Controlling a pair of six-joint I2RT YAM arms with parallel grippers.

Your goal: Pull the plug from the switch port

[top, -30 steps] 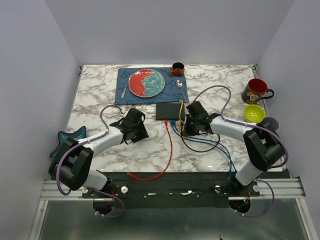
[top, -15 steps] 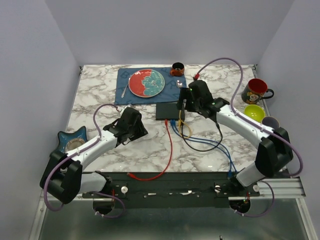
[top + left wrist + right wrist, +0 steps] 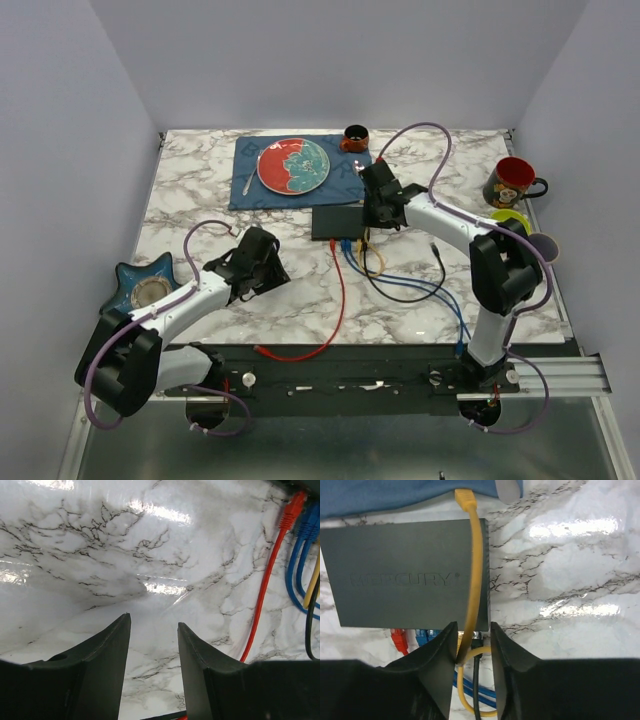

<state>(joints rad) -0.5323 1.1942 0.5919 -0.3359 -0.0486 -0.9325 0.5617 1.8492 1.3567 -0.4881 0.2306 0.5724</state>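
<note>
Dark grey and flat, the switch (image 3: 405, 575) lies directly ahead of the right gripper (image 3: 473, 626), its socket edge right at the fingertips. The jaws stand slightly apart, and a yellow cable (image 3: 476, 570) passes through the gap, close along the inner face of the finger (image 3: 440, 665) on the view's left. Whether that finger touches the cord I cannot tell. Ahead of the jaws the cable runs across the switch's lid and ends in a yellow plug (image 3: 465, 497). That plug lies free, in no socket, just past the box's far edge at the hem of the blue placemat (image 3: 395, 495).

Just left of the jaws, a red plug (image 3: 397, 639) and blue plugs (image 3: 426, 636) sit in the socket row. Between the two fingers, further back, a black cable (image 3: 476, 680) runs beside a loop of the yellow one.

The left gripper (image 3: 153, 620) hovers over the bare marble table (image 3: 100, 555) with its jaws about half open and nothing between them. Ahead and to the right of those jaws, a red cable (image 3: 265, 580) and blue cables (image 3: 295, 565) trail across the stone. In the overhead view this gripper is well apart from the switch, which lies ahead of its jaws and to their right.
</note>
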